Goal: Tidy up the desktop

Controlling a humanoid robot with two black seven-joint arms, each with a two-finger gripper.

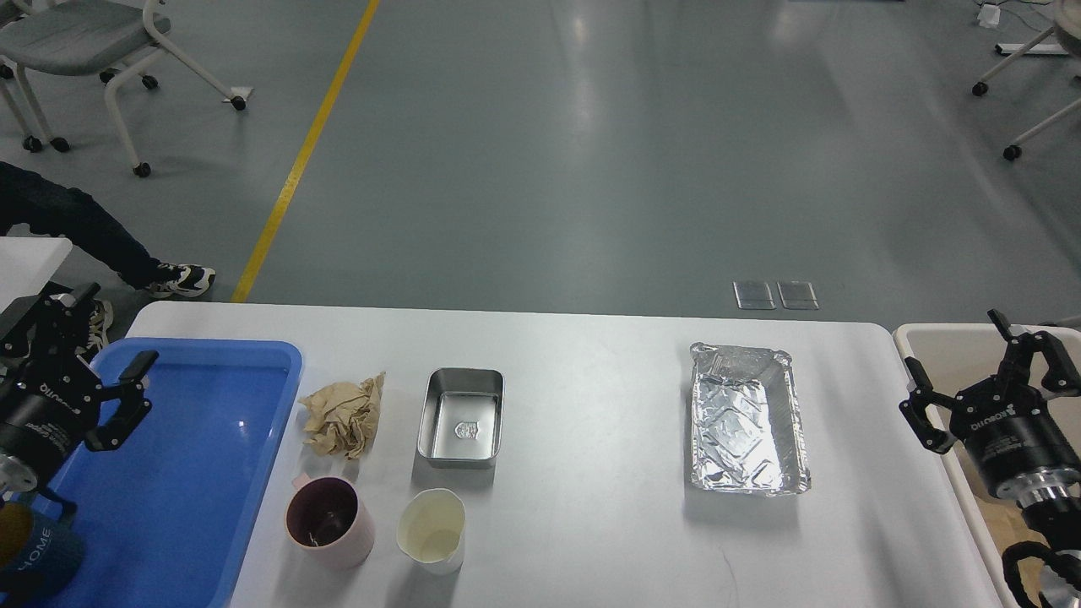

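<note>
While both hover off the desktop | left gripper spread wide, empty | right gripper spread wide, empty

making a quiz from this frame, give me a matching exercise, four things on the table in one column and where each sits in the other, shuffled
Things:
1. crumpled brown paper
2. foil tray
3. pink mug
4. steel tin

Places:
A. alone, right part of the desktop
B. near edge, left of the cream cup
C. next to the blue tray
D. centre-left, behind the cream cup

Pairs: 1-C, 2-A, 3-B, 4-D
</note>
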